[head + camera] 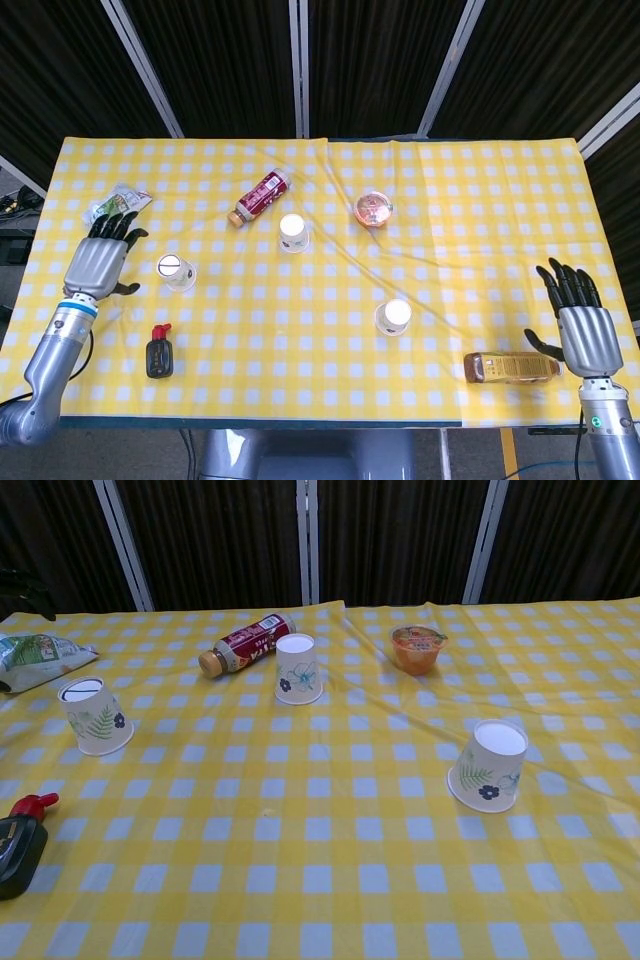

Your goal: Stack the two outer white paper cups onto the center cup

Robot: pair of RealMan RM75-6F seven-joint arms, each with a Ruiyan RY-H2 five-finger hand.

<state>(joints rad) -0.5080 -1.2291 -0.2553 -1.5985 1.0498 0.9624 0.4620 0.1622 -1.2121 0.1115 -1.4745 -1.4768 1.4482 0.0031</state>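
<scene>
- The right hand [587, 338] is hovering at the near right edge of the tabletop [450, 190], its fingers [566, 282] spread and holding nothing, just beside an amber bottle [511, 367] lying on its side.
- The right cup [488, 764] is standing upside down nearest the front, white with a dark blue flower and green leaf print, standing level on the yellow checked cloth.
- The left hand [98, 262] is hovering over the left side, fingers extended and empty, near the left cup [95, 715].
- The left cup is standing inverted, showing a green fern and a dark flower, with a dark mark on its upturned base.
- A black red-capped container [20, 842] is lying near the front left.
- The center cup [298, 668] is sitting upside down farthest back, bearing a pale blue flower, just beside a toppled red-labelled bottle [245, 642].
- An orange sealed tub [417, 648] and a snack bag [40, 658] are resting toward the back.
</scene>
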